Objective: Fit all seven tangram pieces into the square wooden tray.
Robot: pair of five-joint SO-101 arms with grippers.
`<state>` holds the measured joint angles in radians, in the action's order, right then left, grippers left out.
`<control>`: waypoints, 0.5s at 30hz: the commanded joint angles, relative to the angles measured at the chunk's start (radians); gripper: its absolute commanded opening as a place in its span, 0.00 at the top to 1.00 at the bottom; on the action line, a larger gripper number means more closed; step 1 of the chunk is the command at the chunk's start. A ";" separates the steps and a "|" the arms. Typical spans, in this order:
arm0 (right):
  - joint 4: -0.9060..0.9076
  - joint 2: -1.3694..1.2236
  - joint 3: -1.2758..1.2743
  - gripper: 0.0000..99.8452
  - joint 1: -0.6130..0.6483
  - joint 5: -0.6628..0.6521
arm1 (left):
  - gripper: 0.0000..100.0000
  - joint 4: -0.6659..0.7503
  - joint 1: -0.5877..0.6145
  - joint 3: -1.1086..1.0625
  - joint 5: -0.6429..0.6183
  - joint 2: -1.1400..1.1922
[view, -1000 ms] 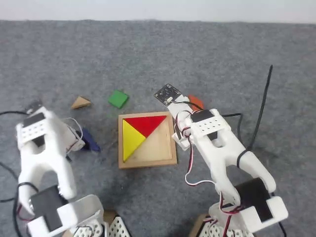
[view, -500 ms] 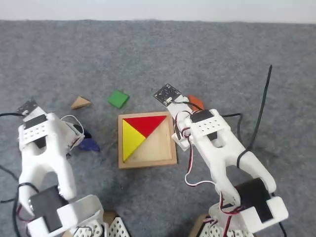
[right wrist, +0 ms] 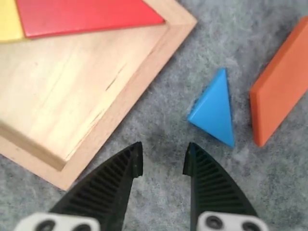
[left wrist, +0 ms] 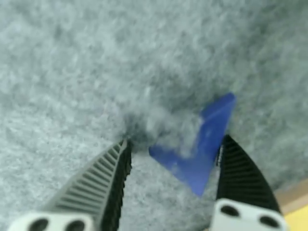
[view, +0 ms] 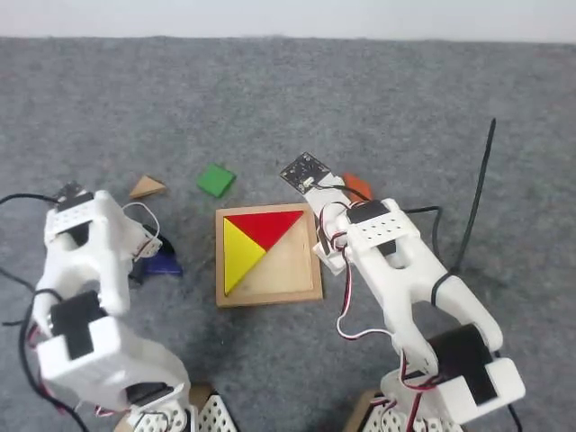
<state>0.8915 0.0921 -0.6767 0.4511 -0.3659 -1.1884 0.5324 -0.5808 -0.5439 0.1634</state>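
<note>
While spread wide on grey felt, left gripper (left wrist: 175, 142) astride dark blue triangle (left wrist: 202, 144): piece against one finger, clear of the other. Piece near 9 o'clock of square wooden tray (view: 270, 294). Seated in tray: red triangle (view: 267, 225), yellow triangle (view: 238, 255). Right gripper (right wrist: 163, 151) beside tray's 3 o'clock rim, narrowly parted, empty. Just beyond tips: light blue triangle (right wrist: 215, 110), orange parallelogram (right wrist: 281, 82).

Grey felt table (view: 432, 108): tray (view: 270, 298), green square (view: 215, 180), tan triangle (view: 147, 187), blue triangle (view: 163, 265).
</note>
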 commanded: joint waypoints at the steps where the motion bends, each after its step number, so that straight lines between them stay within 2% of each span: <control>1: -0.018 0.058 0.000 0.84 0.008 -0.011 | 0.73 -0.021 -0.006 0.064 -0.014 0.040; 6: -0.018 0.058 0.000 0.84 0.008 -0.011 | 0.73 -0.021 -0.003 0.073 -0.002 0.043; 10: -0.018 0.058 0.000 0.84 0.008 -0.011 | 0.73 -0.018 -0.006 0.071 0.054 0.048; 15: -0.018 0.058 0.000 0.84 0.008 -0.011 | 0.80 -0.017 -0.009 0.071 0.055 0.048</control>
<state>0.8915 0.0921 -0.6767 0.4511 -0.3659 -1.2114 0.5247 -0.5301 -0.5025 0.1956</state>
